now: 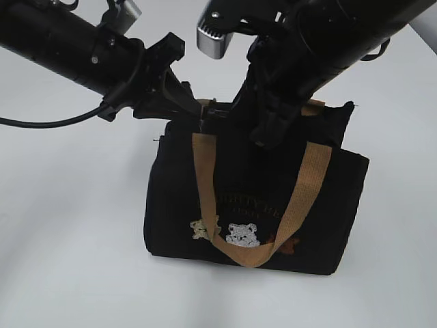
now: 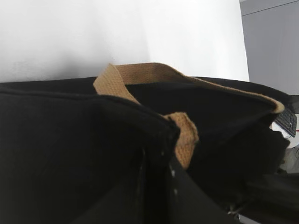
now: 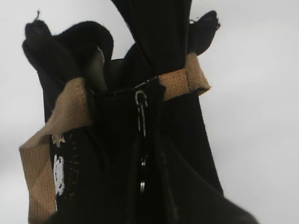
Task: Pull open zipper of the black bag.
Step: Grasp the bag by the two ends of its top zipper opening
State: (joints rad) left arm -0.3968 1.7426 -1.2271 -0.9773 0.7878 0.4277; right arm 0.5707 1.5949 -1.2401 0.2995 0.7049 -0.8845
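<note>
The black bag [image 1: 177, 198] stands upright on the white table, its tan handle [image 1: 304, 198] hanging down the front over the embroidered bears [image 1: 242, 234]. My left gripper [image 1: 199, 121] comes in from the upper left and is shut on the bag's top edge at its left end [image 2: 156, 177]. My right gripper [image 1: 263, 137] reaches down onto the top from the upper right. In the right wrist view the zipper's silver pull tab [image 3: 141, 116] runs straight down into the narrow slit between the right gripper [image 3: 142, 186] fingers, which are shut on it. The zip line itself is lost against the dark fabric.
The white table [image 1: 68, 239] surrounds the bag. A black cable [image 1: 54, 123] trails from the left arm. A silver camera housing [image 1: 215, 34] sits above the bag. A grey cabinet [image 2: 271, 42] and a keyboard [image 2: 286, 120] lie beyond the table.
</note>
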